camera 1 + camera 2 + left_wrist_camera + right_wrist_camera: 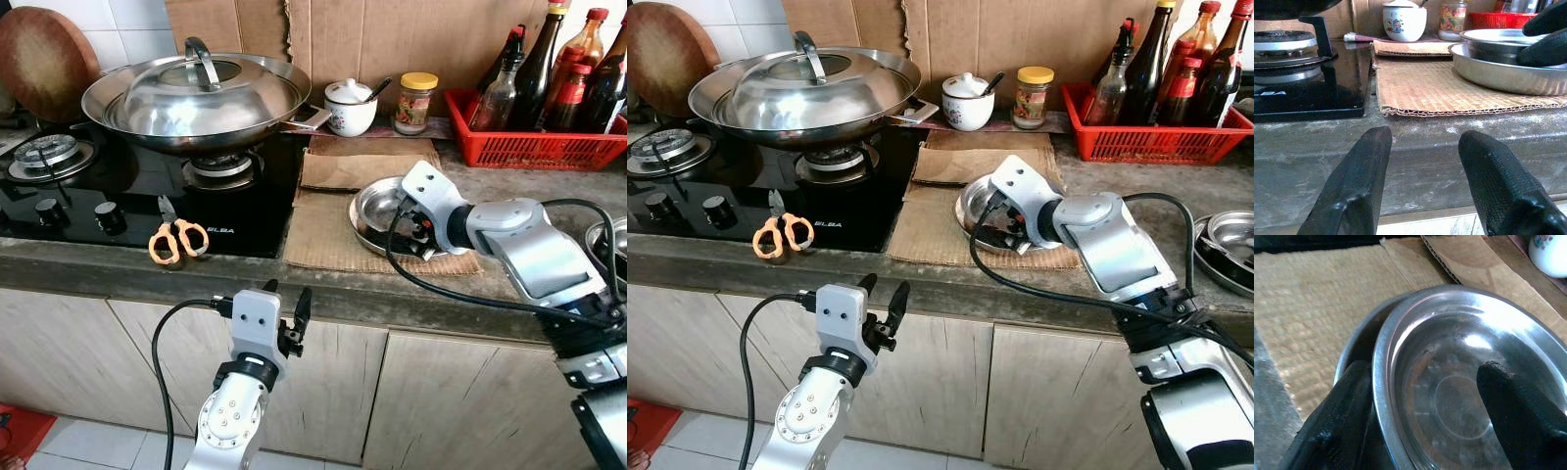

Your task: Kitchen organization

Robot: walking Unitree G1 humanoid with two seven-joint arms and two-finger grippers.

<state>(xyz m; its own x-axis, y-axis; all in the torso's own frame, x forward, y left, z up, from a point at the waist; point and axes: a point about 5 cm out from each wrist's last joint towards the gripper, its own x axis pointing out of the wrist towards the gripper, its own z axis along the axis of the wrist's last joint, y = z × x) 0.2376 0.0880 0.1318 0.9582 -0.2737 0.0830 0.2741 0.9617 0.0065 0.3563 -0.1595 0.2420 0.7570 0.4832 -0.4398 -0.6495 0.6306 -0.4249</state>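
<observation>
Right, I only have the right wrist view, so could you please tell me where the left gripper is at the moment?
Observer: The left gripper hovers in front of the counter edge, below the stove, fingers open and empty.
Operator: Thank you. Is anything lying near it?
Observer: Orange-handled scissors lie near the stove's front edge, just beyond it.
Operator: And what is to the right of my dish?
Observer: More steel dishes sit at the counter's right edge.
</observation>
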